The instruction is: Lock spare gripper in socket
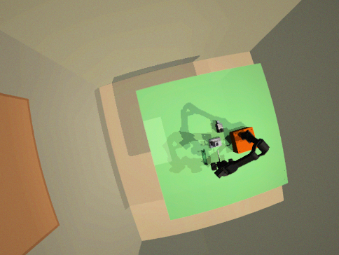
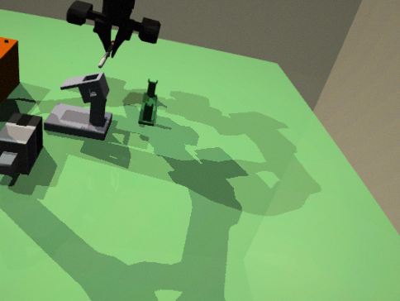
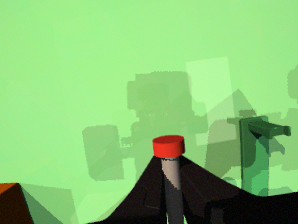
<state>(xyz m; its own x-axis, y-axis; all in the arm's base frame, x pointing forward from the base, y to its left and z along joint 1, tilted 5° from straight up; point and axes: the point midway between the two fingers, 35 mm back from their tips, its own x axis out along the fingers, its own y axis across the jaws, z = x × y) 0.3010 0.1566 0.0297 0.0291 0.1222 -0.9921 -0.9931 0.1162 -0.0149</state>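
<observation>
Exterior view: the gripper (image 1: pixel 216 168) (image 2: pixel 112 53) (image 3: pixel 165 159) is pinching the red-headed lock pin (image 1: pixel 218 155) (image 2: pixel 106 55) (image 3: pixel 168 146) above the grey mount (image 1: pixel 215 142) (image 2: pixel 98 108), so extraction is looking done; the spare gripper (image 1: pixel 219 126) (image 2: pixel 26 142) is lying undocked at near left; docking, pinning through the spigot, releasing and backing clear are apparently all remaining.

The hand (image 2: pixel 112 53) grips the slanting lock pin (image 2: pixel 104 59) above the grey mount (image 2: pixel 98 109), apart from it.

The lock pin (image 2: pixel 104 59) (image 3: pixel 172 182) is pale grey, its head (image 3: pixel 168 147) red.
</observation>
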